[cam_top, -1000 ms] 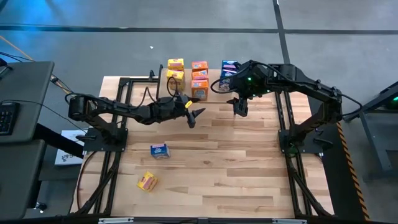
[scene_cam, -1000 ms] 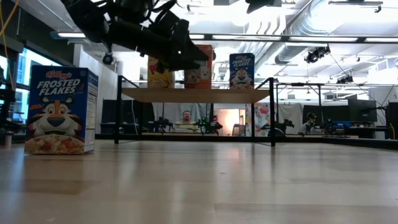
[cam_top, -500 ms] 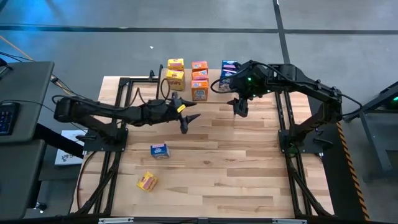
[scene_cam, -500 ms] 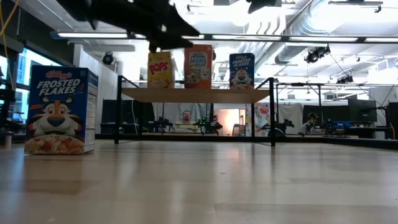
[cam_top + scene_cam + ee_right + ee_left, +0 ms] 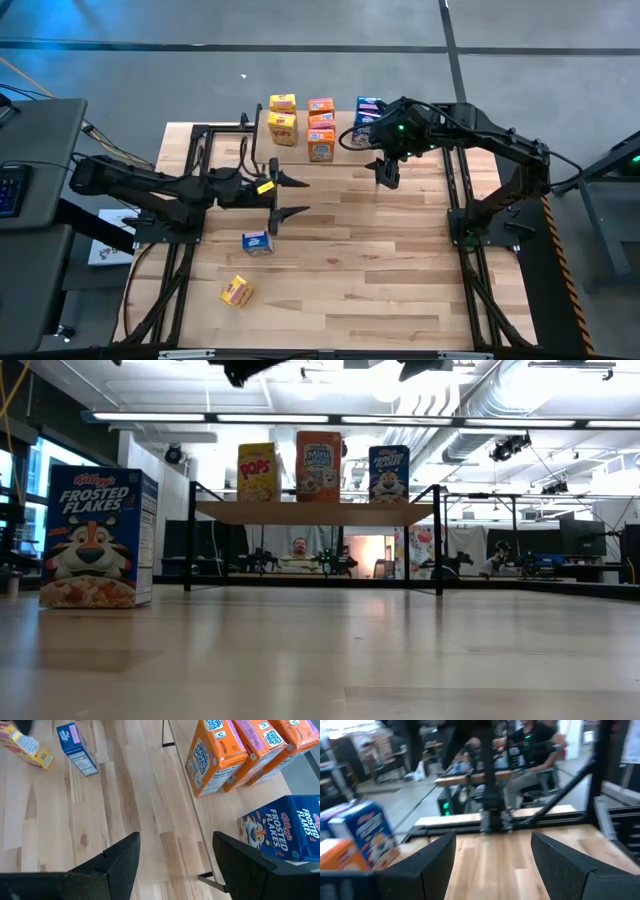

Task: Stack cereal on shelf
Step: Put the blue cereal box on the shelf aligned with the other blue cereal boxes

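Left hand [image 5: 284,197] drawn back, empty, seemingly above blue box [image 5: 256,242]

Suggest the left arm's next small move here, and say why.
Probably lower the open, empty left pincer onto the blue Frosted Flakes box standing on the tabletop just beside it. That box and the yellow box are not yet on the shelf; the right pincer hovers by the shelf.
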`<act>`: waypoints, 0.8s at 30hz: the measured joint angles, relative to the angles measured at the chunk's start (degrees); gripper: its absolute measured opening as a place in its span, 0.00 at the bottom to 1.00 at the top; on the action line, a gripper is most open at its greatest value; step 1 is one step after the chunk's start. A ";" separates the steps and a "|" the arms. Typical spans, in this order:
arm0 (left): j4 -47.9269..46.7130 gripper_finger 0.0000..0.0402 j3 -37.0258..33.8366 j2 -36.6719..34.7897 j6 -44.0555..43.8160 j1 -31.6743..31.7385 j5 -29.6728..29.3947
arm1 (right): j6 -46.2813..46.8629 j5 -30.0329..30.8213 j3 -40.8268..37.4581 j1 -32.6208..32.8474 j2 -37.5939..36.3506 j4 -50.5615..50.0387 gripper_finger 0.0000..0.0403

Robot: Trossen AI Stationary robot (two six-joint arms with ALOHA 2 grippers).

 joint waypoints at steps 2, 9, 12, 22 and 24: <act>0.05 0.62 0.00 -0.80 1.04 -0.66 0.77 | 0.00 -0.16 -0.01 0.00 0.00 -0.03 0.60; -0.66 0.63 0.02 -1.57 4.42 -1.51 0.57 | -0.22 -0.41 0.01 0.00 0.00 -0.24 0.60; -0.63 0.65 0.02 -1.60 4.88 -1.30 0.43 | -0.22 -0.40 0.01 0.00 0.00 -0.24 0.60; -27.92 0.72 8.53 -4.87 -8.35 -1.38 -0.88 | -0.22 -0.39 0.01 0.00 0.00 -0.22 0.60; -36.20 0.72 11.90 -5.13 -14.54 -1.65 -0.92 | -0.22 -0.39 0.01 0.00 0.00 -0.17 0.60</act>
